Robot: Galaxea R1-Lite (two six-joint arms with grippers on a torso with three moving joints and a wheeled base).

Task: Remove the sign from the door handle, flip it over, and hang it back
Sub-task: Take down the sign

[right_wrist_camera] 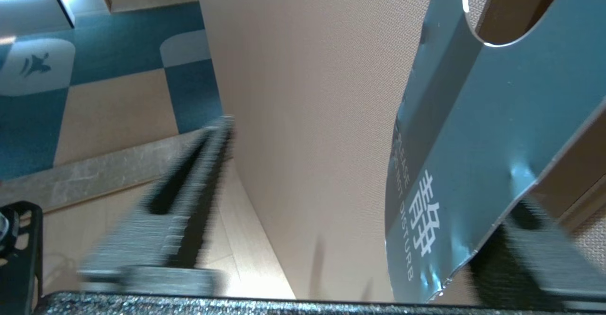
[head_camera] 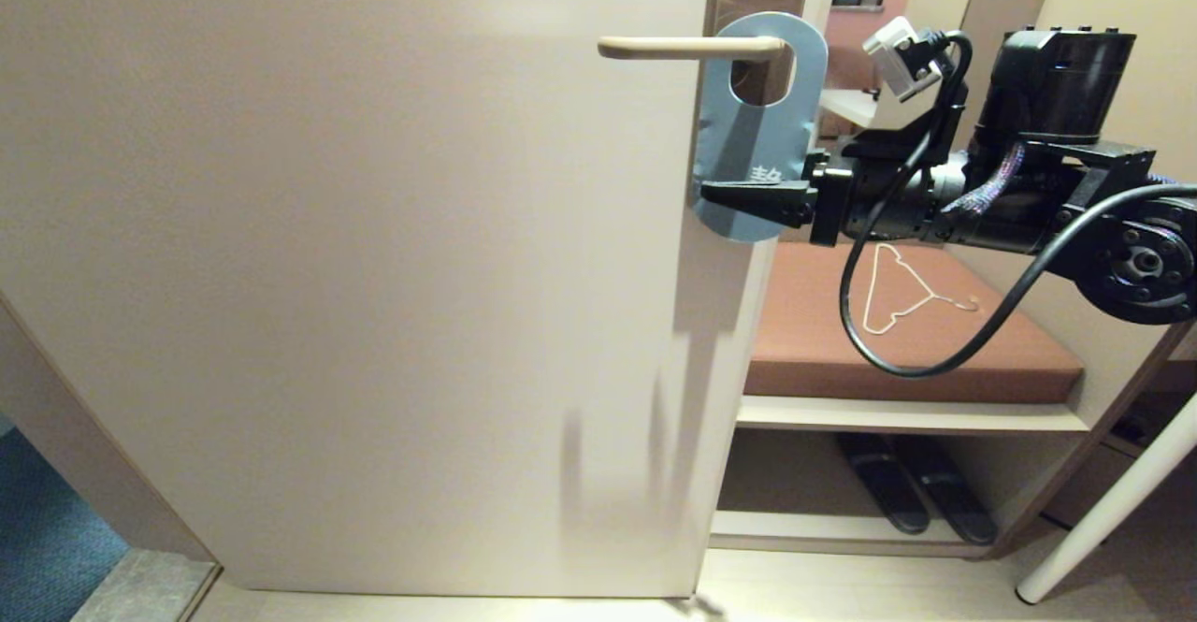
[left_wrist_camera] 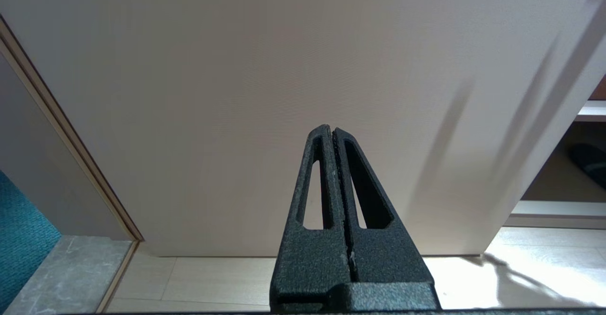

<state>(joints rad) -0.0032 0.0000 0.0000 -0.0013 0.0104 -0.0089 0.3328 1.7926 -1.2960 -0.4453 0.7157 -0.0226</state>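
Note:
The sign [head_camera: 748,136] hangs by its oval hole on the door handle [head_camera: 687,47], its grey-blue "PLEASE DO NOT DISTURB" face toward me. My right gripper [head_camera: 739,199] is at the sign's lower end, at the edge of the door [head_camera: 374,276]. In the right wrist view the gripper [right_wrist_camera: 374,168] is open wide, and the sign [right_wrist_camera: 478,130] lies close against one finger [right_wrist_camera: 535,244], with the other finger [right_wrist_camera: 189,187] far from it. My left gripper [left_wrist_camera: 331,130] is shut and empty, low before the door, and is out of the head view.
A white wire clothes hanger [head_camera: 902,290] lies on a brown bench cushion [head_camera: 935,360] right of the door. Dark slippers [head_camera: 916,491] sit on the shelf below. A white pole [head_camera: 1113,510] leans at the lower right. Blue carpet [head_camera: 47,500] lies beyond the door's left.

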